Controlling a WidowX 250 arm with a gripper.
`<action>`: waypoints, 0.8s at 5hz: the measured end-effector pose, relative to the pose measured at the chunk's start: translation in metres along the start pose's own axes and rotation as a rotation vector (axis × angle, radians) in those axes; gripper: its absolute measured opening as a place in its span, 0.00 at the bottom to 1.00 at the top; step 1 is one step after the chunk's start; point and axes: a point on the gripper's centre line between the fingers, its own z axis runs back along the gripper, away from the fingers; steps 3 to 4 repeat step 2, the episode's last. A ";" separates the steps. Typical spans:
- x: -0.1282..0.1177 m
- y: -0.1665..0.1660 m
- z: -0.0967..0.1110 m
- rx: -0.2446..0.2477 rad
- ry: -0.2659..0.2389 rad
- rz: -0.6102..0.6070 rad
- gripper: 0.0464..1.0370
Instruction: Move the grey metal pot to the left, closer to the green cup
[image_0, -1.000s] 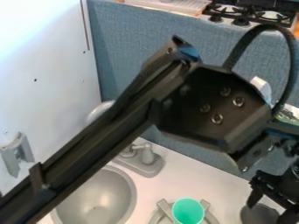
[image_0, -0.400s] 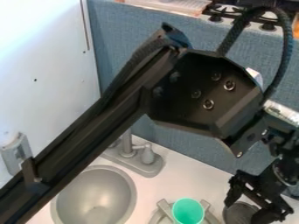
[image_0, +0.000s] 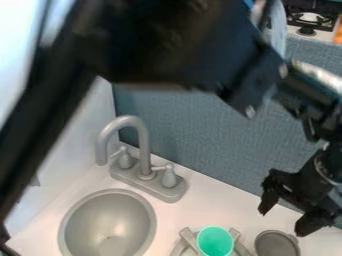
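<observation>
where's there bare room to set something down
The counter looks bare between the faucet, blue wall and green cup, and between the sink and cup. It's crowded at lower right: cup and grey dish sit close, with the gripper just above.

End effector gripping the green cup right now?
No, the end effector hangs to the image right of the green cup, fingers apart.

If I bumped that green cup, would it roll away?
Maybe, but only once it's on its side, because the green cup has a round rim. It'd probably feel light, since it looks like plastic. The gray prongs beside it might catch it.
</observation>
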 end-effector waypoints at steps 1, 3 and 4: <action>-0.028 0.007 0.013 -0.063 0.010 0.011 0.96; -0.064 0.016 0.015 -0.144 0.081 0.043 0.96; -0.064 0.016 0.015 -0.144 0.081 0.043 0.96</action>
